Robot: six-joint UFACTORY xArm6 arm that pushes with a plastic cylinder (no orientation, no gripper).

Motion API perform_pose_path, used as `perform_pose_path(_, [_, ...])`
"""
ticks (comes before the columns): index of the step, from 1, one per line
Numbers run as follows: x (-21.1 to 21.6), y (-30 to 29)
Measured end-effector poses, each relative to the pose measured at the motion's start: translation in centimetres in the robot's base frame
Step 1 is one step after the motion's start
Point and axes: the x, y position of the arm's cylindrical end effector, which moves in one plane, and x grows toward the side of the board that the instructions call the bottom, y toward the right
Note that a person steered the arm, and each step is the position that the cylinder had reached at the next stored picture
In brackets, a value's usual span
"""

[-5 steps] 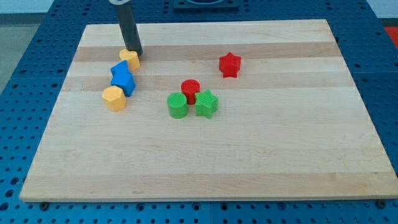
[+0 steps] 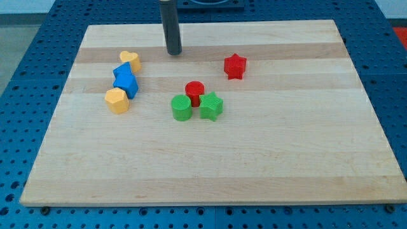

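Observation:
My tip (image 2: 174, 52) rests on the wooden board (image 2: 267, 159) near the view's top, touching no block. The nearest block is a yellow heart-shaped block (image 2: 131, 60), a short way to its left. Below that heart, two blue blocks (image 2: 124, 79) sit pressed together, and a yellow hexagonal block (image 2: 117, 100) lies just below them. A red star block (image 2: 234, 65) sits to the tip's right. Lower, in the board's middle, a red cylinder (image 2: 194, 91) stands above a green cylinder (image 2: 181, 108) and a green star-like block (image 2: 211, 106).
The board lies on a blue perforated table (image 2: 25, 76) that shows on all sides. The rod's upper part leaves the view at the top edge.
My tip has moved right, away from the yellow heart it was touching. The heart has shifted slightly left; the other blocks have kept their places.

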Motion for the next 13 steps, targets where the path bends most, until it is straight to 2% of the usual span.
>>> perform_pose_path(5, [8.8, 0.6])
perform_pose_path(9, [11.0, 0.6])
perform_pose_path(13, [16.4, 0.6])
